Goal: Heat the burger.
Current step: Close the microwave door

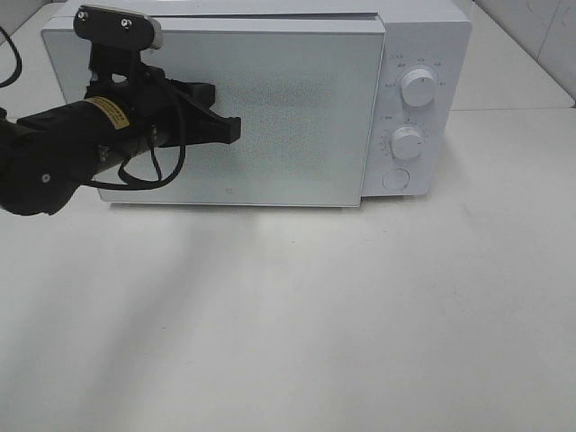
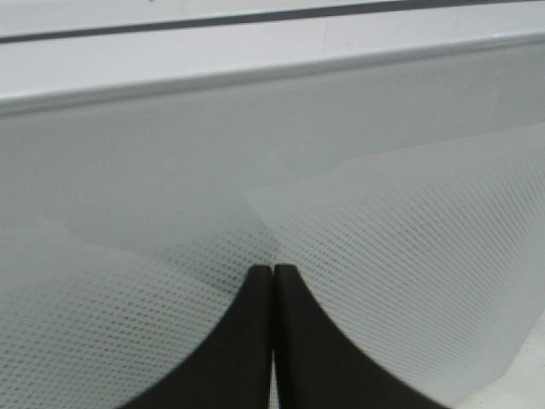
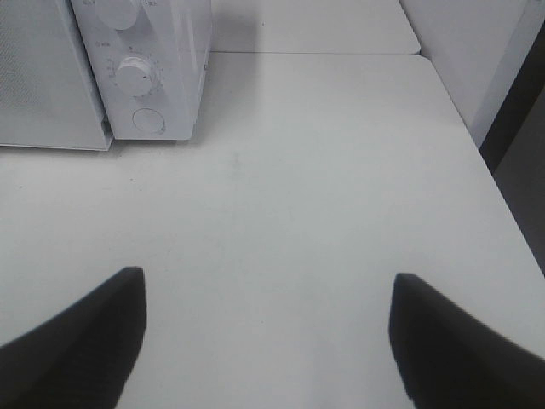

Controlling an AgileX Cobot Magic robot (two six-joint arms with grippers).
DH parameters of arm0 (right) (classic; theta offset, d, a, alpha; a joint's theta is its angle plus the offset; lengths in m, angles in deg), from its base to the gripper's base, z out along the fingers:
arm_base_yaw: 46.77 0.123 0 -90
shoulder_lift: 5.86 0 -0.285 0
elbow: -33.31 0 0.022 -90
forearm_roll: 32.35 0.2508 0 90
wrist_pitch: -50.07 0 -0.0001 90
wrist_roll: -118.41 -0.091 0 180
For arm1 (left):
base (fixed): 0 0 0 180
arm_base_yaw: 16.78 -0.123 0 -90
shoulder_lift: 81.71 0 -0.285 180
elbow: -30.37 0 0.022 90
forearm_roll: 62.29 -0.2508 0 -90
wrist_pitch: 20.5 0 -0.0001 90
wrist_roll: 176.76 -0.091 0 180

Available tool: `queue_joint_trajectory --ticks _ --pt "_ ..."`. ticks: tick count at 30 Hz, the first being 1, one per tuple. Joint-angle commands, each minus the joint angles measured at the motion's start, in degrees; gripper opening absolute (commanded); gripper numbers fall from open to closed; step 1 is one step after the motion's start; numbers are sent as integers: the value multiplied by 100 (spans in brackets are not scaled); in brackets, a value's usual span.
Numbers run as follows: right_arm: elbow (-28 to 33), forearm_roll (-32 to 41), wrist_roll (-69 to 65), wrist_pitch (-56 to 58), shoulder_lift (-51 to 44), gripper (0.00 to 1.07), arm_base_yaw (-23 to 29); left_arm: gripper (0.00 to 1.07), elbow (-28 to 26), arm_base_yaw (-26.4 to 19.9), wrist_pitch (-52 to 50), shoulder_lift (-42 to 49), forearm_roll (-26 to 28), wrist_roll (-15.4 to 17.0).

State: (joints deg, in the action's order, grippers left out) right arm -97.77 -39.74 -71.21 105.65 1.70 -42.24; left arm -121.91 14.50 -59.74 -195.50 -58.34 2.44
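Wrist-level view past the right gripper [image 3: 264, 277] onto a white table [image 3: 324, 187]. Jaws set wide apart, the two dark fingers [image 3: 89, 336] framing only bare tabletop. Beyond, on the table, the front corner of a white microwave [image 3: 174, 60]: control panel with a ribbed knob [image 3: 134, 75], part of a second knob [image 3: 115, 10] in line with it, and a round button [image 3: 147, 120] nearest the base. Dotted door [image 3: 43, 77] adjoining the panel. Faint seam [image 3: 315, 54] across the tabletop beside the microwave. Pale wall panel [image 3: 460, 43] past the table's edge.
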Motion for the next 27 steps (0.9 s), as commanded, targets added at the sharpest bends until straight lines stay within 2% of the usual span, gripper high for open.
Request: queue_joint_trajectory --ticks 1,17,22,27 --pt "6 -29 -46 -40 -160 75 -29 0 -407 17 109 -160 97 17" --pt "6 -29 -46 -40 -160 75 -29 0 -1553 29 556 -659 97 80" --pt "6 -29 -46 -40 -160 75 -29 0 -1690 120 556 -699 80 80" --pt "6 -29 -46 -40 -160 75 -29 0 -1604 321 699 -556 -40 80"
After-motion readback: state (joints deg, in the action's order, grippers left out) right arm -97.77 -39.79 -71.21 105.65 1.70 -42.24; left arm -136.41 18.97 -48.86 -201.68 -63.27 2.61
